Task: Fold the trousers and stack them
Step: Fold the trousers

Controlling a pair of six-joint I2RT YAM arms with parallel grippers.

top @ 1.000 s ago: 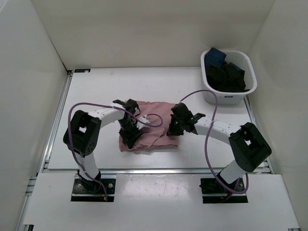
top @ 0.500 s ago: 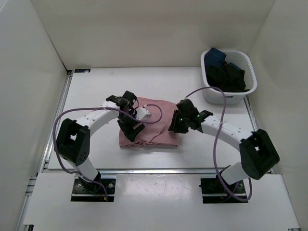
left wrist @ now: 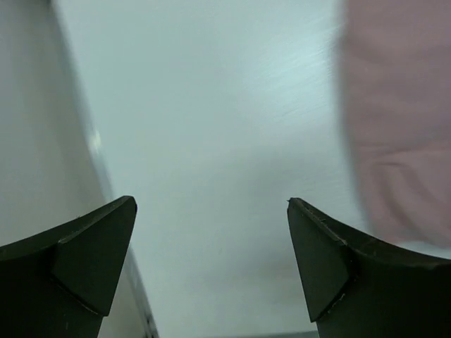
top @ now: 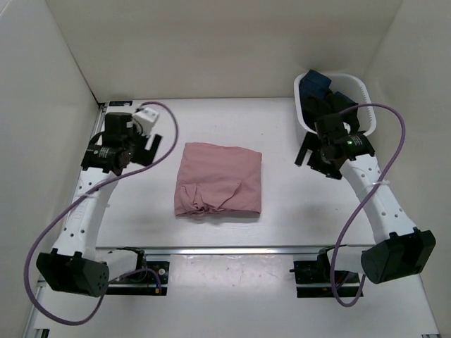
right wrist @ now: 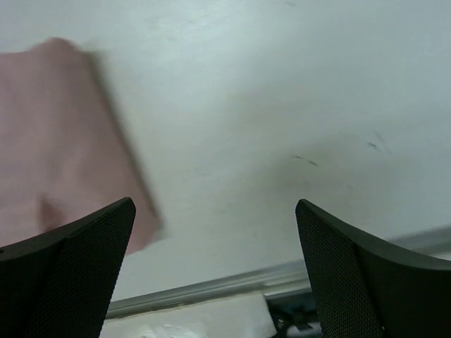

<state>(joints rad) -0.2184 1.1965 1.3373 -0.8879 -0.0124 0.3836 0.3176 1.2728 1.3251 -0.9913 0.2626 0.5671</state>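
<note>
Left hand (left wrist: 210,204), right hand (right wrist: 215,205) wide open, empty, off trousers (top: 218,179).

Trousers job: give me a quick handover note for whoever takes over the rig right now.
Left gripper: open, empty, left of the trousers.
Right gripper: open, empty, right of them, beside the basket.
Trousers: folded into a flat rectangle mid-table, near edge bunched.
Done: folding. Left: stacking, and perhaps smoothing that bunched edge.
The basket holds dark clothes.
</note>
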